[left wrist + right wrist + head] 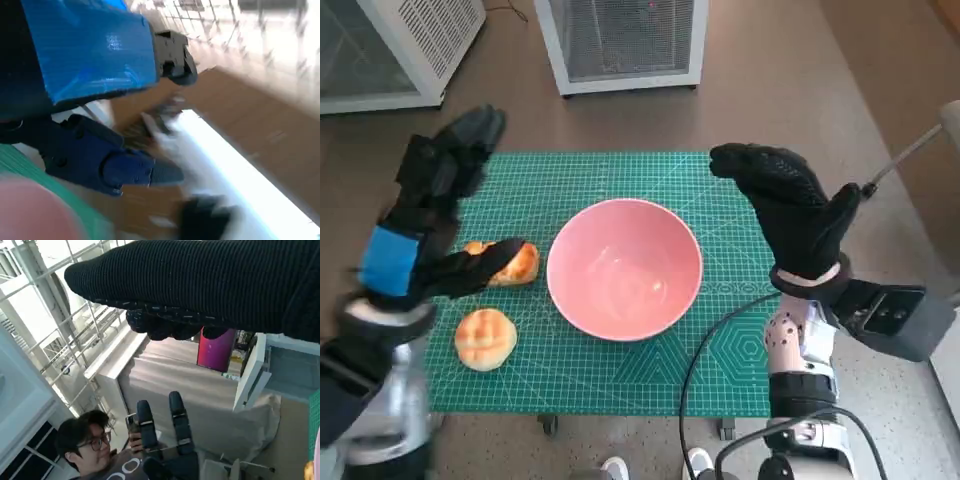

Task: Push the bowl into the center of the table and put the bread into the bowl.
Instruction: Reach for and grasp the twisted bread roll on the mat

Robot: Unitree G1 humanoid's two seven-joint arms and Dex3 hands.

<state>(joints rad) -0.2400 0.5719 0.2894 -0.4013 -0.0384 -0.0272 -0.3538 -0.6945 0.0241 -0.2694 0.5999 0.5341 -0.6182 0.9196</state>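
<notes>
A pink bowl [624, 268] stands empty near the middle of the green cutting mat [620, 180]. Two golden bread rolls lie to its left: one [485, 338] near the front, the other [515, 264] partly hidden behind my left thumb. My left hand [435, 215], black with blue tape, hovers raised over the mat's left side, fingers spread, holding nothing. My right hand [785, 210] in its black glove is lifted above the mat's right edge, fingers apart and empty. The left wrist view is blurred; a pink patch of bowl [30, 215] shows there.
White cabinets [620, 40] stand on the floor beyond the table. A black cable [715, 350] crosses the mat's front right corner. In the right wrist view a person [95, 450] sits nearby, and my right hand's fingers show.
</notes>
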